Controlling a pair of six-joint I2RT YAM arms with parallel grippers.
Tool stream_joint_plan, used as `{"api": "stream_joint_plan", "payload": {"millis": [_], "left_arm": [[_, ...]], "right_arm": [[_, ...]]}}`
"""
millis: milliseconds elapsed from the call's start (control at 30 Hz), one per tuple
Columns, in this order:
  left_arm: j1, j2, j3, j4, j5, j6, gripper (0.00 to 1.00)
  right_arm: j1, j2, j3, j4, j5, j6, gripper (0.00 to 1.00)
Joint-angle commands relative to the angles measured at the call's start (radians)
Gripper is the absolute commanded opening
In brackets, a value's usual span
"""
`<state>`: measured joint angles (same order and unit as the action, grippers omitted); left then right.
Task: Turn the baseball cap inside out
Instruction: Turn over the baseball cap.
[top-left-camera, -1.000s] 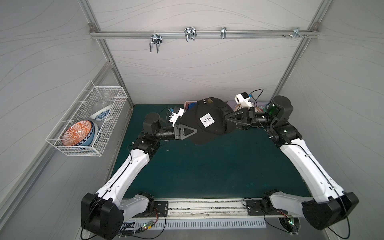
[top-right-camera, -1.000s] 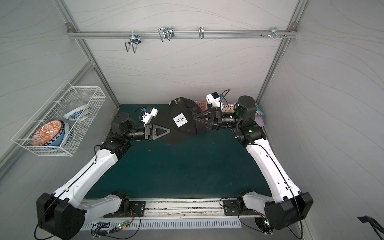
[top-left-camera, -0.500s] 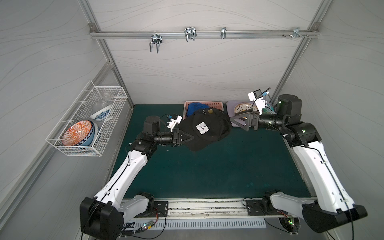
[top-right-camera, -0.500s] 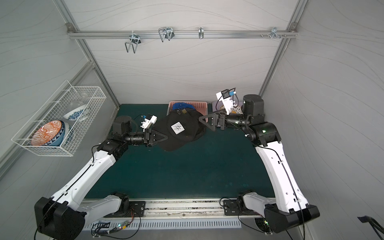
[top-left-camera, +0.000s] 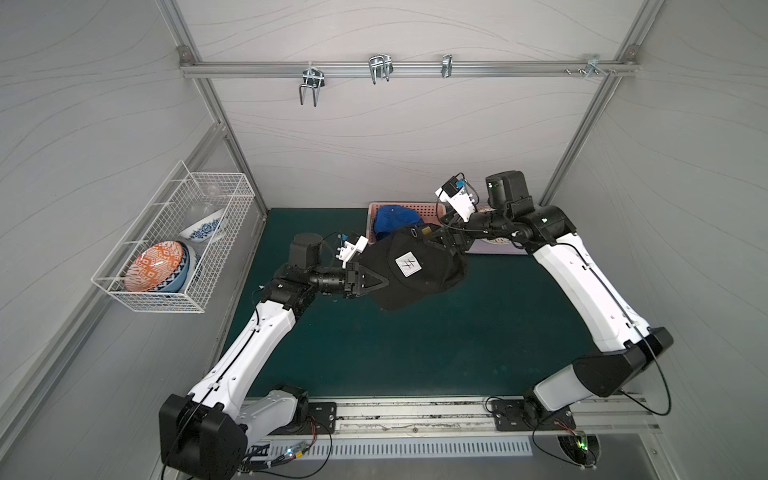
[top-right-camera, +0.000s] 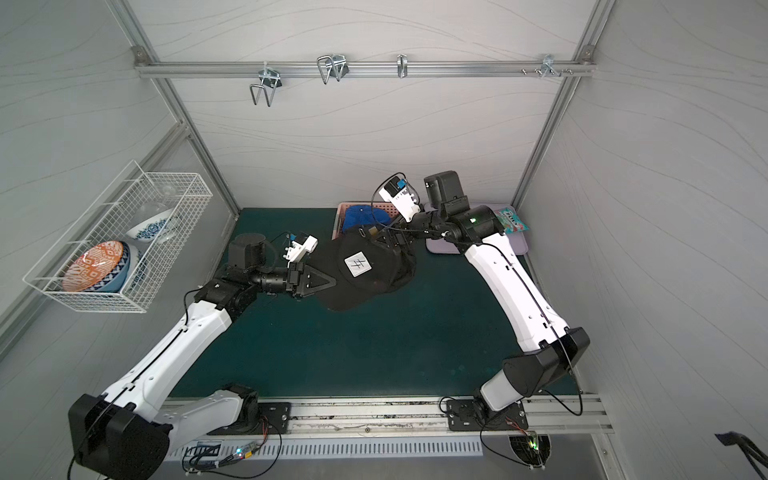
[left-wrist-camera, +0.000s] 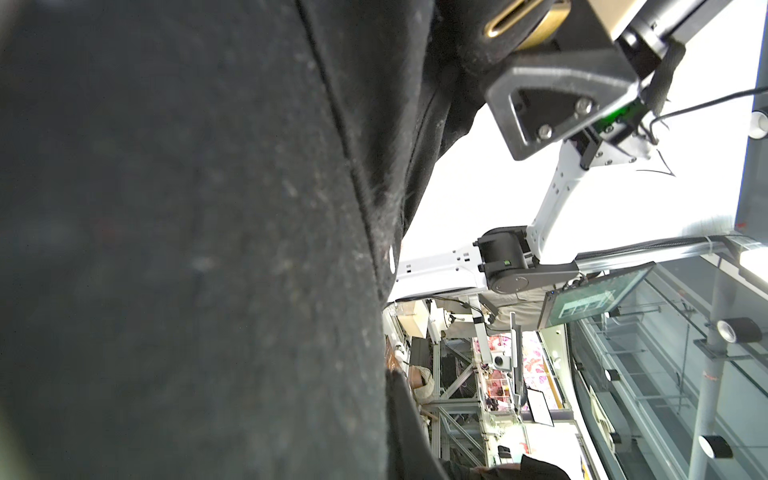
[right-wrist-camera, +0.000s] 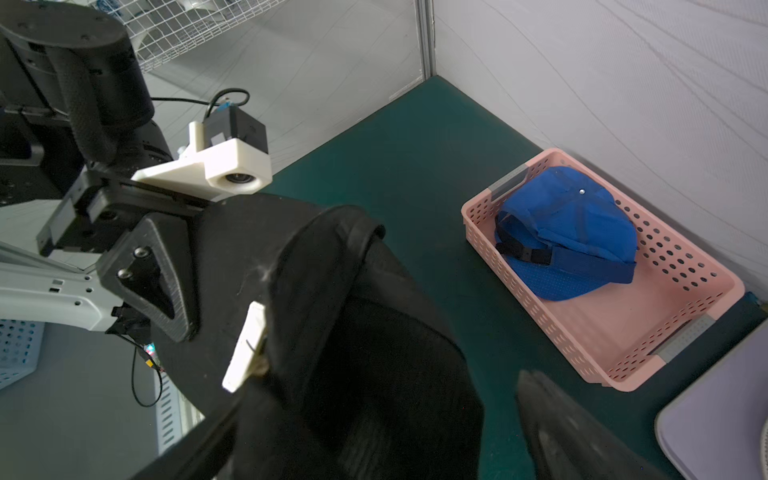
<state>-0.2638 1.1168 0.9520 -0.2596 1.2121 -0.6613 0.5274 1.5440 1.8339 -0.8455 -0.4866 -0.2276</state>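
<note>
1. Black baseball cap (top-left-camera: 409, 270) up off the green surface (top-left-camera: 415, 353), between both arms, white patch (top-left-camera: 406, 264) facing up.
2. Left gripper (top-left-camera: 384, 282) clamped tight on the cap's edge.
3. Right gripper (top-left-camera: 440, 243) spread wide at the cap's far side, fabric between its fingers.

White arm links (top-left-camera: 266, 332), black joints (top-left-camera: 305, 253), thin black cables (top-left-camera: 670, 392); white camera mounts (top-left-camera: 353, 249); black triangular fingers (right-wrist-camera: 153, 274), seemingly two screws (right-wrist-camera: 141, 252).
</note>
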Motion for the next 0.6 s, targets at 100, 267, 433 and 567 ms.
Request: {"api": "stream_joint_plan", "payload": {"millis": [100,267,433,567], "left_arm": [[-0.005,-0.02,0.044,0.013,0.044,0.05,0.0],[-0.005,-0.031,0.055,0.023,0.076,0.07,0.0],[-0.006,-0.056,0.069,0.166,0.149,-0.002,0.0],[-0.01,-0.062,0.057,0.531,0.15,-0.261,0.0]], "right_arm": [[-0.03,0.003,0.024,0.06,-0.15,0.112,0.34],[-0.153,-0.008,-0.063,0.189,-0.287,0.383,0.03],[-0.272,0.014,-0.189,0.296,-0.449,0.625,0.0],[-0.27,0.013,-0.238,0.274,-0.454,0.635,0.02]]}}
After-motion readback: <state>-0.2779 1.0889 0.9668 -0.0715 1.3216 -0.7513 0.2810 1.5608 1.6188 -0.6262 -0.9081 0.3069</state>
